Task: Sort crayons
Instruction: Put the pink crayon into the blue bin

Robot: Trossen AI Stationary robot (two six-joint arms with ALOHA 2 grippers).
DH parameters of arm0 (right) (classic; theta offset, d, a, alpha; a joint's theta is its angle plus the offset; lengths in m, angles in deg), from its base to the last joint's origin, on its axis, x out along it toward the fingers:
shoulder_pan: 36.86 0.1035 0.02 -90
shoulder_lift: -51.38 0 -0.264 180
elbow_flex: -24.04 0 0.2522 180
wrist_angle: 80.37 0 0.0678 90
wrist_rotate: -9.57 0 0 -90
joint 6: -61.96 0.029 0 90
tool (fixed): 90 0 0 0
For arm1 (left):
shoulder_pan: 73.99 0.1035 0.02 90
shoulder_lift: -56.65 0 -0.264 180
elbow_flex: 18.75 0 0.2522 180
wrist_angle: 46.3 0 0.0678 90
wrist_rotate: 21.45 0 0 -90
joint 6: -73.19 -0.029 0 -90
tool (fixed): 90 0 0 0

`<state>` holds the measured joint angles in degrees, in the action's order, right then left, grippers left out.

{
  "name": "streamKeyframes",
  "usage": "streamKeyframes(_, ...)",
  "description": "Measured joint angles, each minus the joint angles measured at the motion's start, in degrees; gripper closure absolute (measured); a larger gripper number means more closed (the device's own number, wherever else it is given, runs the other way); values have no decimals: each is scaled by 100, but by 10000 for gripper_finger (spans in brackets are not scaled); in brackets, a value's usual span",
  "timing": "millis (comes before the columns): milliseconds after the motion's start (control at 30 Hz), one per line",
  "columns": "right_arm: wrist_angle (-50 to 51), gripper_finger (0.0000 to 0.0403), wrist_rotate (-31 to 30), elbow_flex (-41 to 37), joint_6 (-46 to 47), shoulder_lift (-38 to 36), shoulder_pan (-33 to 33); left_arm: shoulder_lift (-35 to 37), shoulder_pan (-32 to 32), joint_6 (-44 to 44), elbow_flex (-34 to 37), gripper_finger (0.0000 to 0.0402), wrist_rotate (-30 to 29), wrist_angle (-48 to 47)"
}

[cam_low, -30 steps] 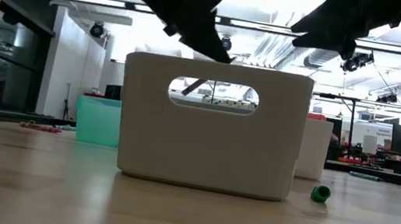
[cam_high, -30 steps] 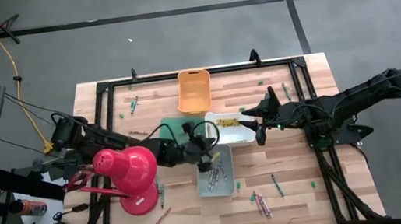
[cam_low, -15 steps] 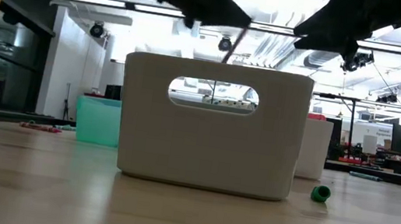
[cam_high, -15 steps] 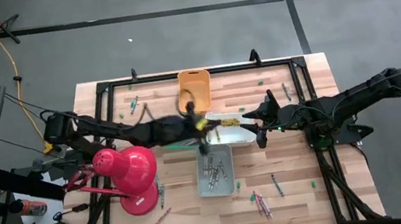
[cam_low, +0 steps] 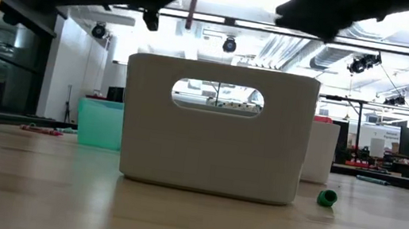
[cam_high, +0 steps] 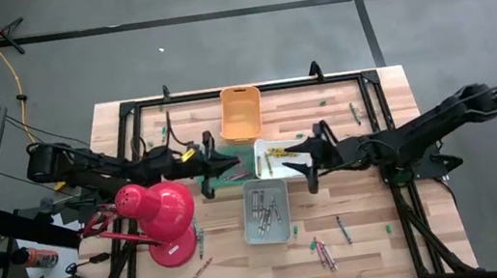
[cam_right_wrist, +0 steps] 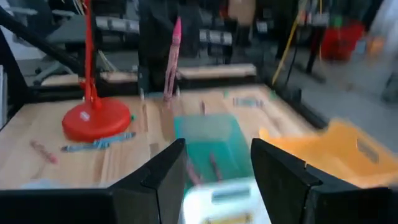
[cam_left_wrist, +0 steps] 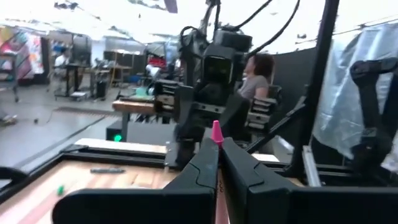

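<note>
Carrying pink crayon (cam_left_wrist: 216, 132) leftward from bins

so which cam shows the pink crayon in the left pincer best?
Right wrist view: the pink crayon shows nearly full length. Left wrist view shows only its tip above the shut left pincer. Low view shows a short stick; high view can't resolve it.

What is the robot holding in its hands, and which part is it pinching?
The left hand pinches a pink crayon by its upper part, tip sticking up. The right hand is open and holds nothing.
</note>
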<state>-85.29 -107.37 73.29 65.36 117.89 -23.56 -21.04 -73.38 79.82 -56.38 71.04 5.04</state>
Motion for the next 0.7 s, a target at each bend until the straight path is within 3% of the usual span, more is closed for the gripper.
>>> streamKeyframes(267,-2007,226,100,0,-1208,1021,0,27,-405,-637,143,401,-468,214)
streamKeyframes(700,-2050,226,353,-2,-1227,1100,-50,25,-417,-883,143,401,-576,234)
